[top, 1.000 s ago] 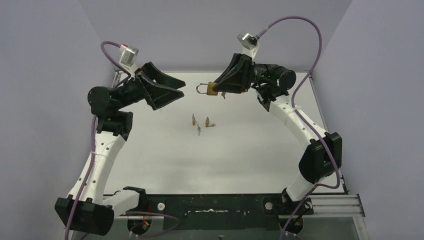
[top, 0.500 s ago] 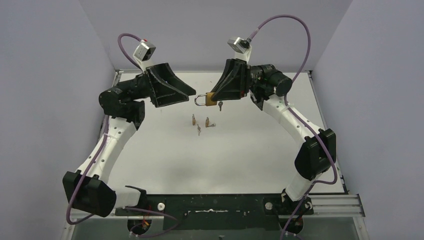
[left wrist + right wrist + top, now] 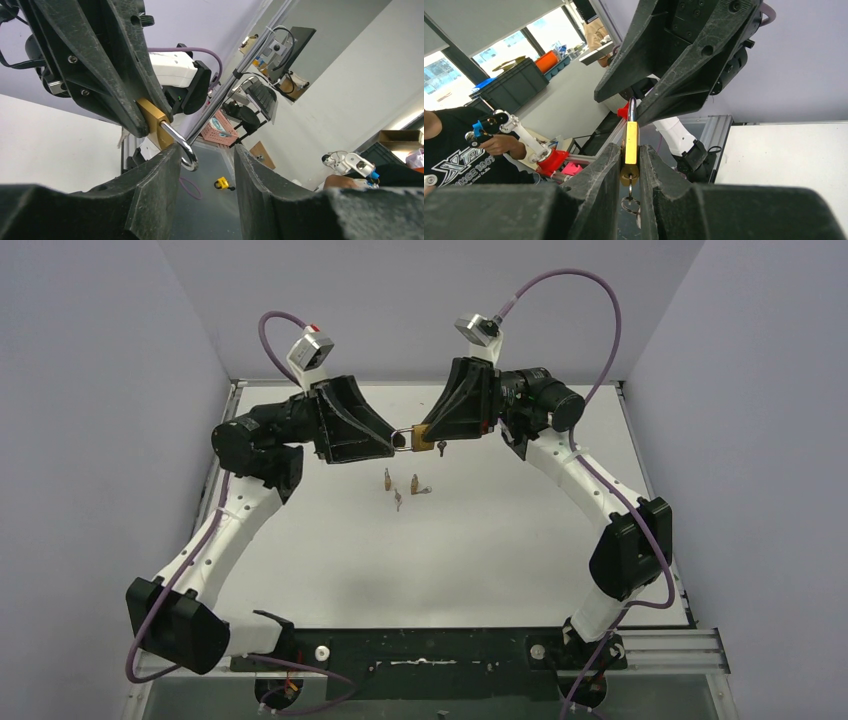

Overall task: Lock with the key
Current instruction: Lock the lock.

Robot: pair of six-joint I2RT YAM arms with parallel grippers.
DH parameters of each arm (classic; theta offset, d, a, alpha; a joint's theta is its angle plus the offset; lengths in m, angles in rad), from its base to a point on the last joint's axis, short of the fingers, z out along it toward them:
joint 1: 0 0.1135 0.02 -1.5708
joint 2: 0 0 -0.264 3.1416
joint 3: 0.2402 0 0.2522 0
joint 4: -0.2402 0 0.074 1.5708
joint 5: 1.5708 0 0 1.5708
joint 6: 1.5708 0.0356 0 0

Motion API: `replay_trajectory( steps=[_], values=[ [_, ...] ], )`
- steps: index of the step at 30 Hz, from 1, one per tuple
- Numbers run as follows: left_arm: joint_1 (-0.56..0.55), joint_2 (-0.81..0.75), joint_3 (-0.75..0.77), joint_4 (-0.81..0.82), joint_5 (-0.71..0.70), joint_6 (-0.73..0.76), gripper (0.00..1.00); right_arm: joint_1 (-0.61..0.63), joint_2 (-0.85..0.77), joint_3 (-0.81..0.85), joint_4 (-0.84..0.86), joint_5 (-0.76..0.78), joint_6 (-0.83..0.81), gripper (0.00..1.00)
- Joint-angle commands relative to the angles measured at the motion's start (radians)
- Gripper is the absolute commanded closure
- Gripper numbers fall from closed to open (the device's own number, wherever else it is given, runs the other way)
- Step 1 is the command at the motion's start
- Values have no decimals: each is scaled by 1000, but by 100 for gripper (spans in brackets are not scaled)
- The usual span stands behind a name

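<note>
A brass padlock (image 3: 423,439) hangs in the air above the back of the white table, and my right gripper (image 3: 432,434) is shut on its body. In the right wrist view the padlock (image 3: 630,142) sits clamped between the fingers, a key (image 3: 629,184) stuck in its keyhole with a ring (image 3: 630,204) dangling below. My left gripper (image 3: 388,445) faces it from the left. In the left wrist view the steel shackle (image 3: 183,149) reaches between my left gripper's (image 3: 205,160) jaws. It lies against one finger (image 3: 160,175), with a gap to the other.
Two small brass padlocks and some keys (image 3: 387,478) (image 3: 416,483) (image 3: 398,499) lie on the white table (image 3: 480,540) just below the two grippers. Purple-grey walls close in the back and sides. The arm bases stand at the near edge.
My left arm has swung right to the padlock, and its jaws have narrowed around the shackle. The right gripper shifted the padlock a little, then held still.
</note>
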Motion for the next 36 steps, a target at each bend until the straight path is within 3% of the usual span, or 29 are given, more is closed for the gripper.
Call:
replay_trajectory(
  steps=[1, 5, 10, 27, 36],
  values=[
    [-4, 17, 51, 25, -8, 5, 60, 1, -17, 40, 18, 19, -7, 100],
    [-4, 33, 53, 32, -16, 0, 68, 1, -18, 36, 21, 12, -6, 100],
    [-4, 40, 49, 55, -14, -17, 100, 1, -19, 36, 21, 6, -7, 100],
    [-21, 48, 61, 160, -32, -100, 100, 22, -9, 47, 24, -9, 2, 100],
    [-34, 50, 50, 122, -67, -39, 100, 35, -3, 50, 25, 2, -5, 100]
  ],
)
